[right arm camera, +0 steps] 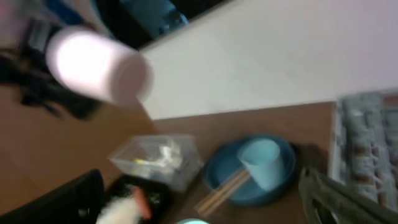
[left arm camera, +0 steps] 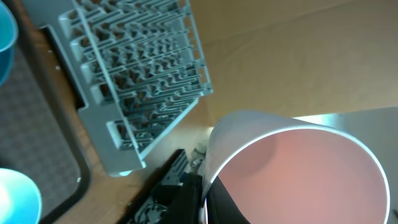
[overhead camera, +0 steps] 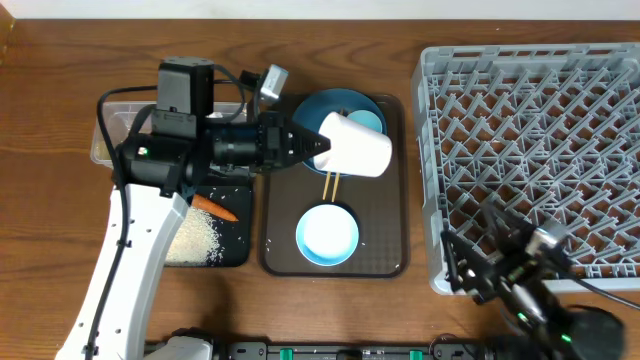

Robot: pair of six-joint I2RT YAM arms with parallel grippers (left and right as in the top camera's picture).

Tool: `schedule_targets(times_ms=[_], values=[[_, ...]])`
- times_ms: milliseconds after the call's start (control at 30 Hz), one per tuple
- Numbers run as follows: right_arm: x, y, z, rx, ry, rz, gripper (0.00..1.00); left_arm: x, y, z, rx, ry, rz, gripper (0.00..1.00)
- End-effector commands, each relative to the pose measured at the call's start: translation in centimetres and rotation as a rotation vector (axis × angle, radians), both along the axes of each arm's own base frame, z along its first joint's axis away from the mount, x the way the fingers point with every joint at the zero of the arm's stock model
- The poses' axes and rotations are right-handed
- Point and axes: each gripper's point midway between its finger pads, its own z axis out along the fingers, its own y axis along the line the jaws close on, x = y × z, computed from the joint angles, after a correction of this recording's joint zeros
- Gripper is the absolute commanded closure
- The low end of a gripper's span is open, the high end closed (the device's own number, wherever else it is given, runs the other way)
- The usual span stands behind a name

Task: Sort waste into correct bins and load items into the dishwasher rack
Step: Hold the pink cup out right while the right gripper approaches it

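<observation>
My left gripper [overhead camera: 318,148] is shut on the rim of the small pink cup [overhead camera: 355,145], held on its side above the dark blue plate [overhead camera: 335,103]; one finger is inside the cup [left arm camera: 298,168]. The light blue cup [overhead camera: 368,122] lies on the plate with two chopsticks [overhead camera: 330,185]. The light blue bowl [overhead camera: 327,235] sits in front of them. The grey dishwasher rack [overhead camera: 540,150] stands at the right. My right gripper [overhead camera: 480,262] is open and empty at the rack's front left corner. The clear container [right arm camera: 158,158] holds the tissue and wrapper. The black tray [overhead camera: 238,250] holds rice [overhead camera: 195,240] and the carrot [overhead camera: 215,208].
The plate, chopsticks and bowl rest on a dark brown serving tray [overhead camera: 395,250] between the bins and the rack. The clear container [overhead camera: 118,125] is partly hidden under my left arm. Bare wooden table lies behind the tray and rack.
</observation>
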Motion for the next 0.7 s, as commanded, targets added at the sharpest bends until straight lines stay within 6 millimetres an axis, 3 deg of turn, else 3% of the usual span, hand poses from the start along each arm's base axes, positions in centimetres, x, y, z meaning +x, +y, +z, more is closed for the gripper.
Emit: schedule_targets(times_ms=[0, 167, 267, 467, 667], values=[[-1.4, 1.5, 3.7, -0.034, 0.041, 0.111, 0.01, -0.6, -0.2, 1.4, -0.052, -0.018, -0.046, 0.94], [-1.8, 3.6, 5.6, -0.141, 0.185, 0.293, 0.01, -0.7, -0.2, 1.5, -0.058, -0.017, -0.052, 0.94], [-0.7, 4.4, 6.8, -0.119, 0.257, 0.364, 0.01, -1.1, -0.3, 1.9, -0.082, -0.014, -0.076, 0.94], [-0.9, 6.5, 7.5, -0.04, 0.309, 0.604, 0.01, -1.7, -0.4, 2.3, -0.11, -0.009, -0.105, 0.94], [0.0, 7.0, 7.2, -0.032, 0.306, 0.673, 0.01, -2.2, -0.5, 2.9, -0.141, -0.003, -0.136, 0.94]])
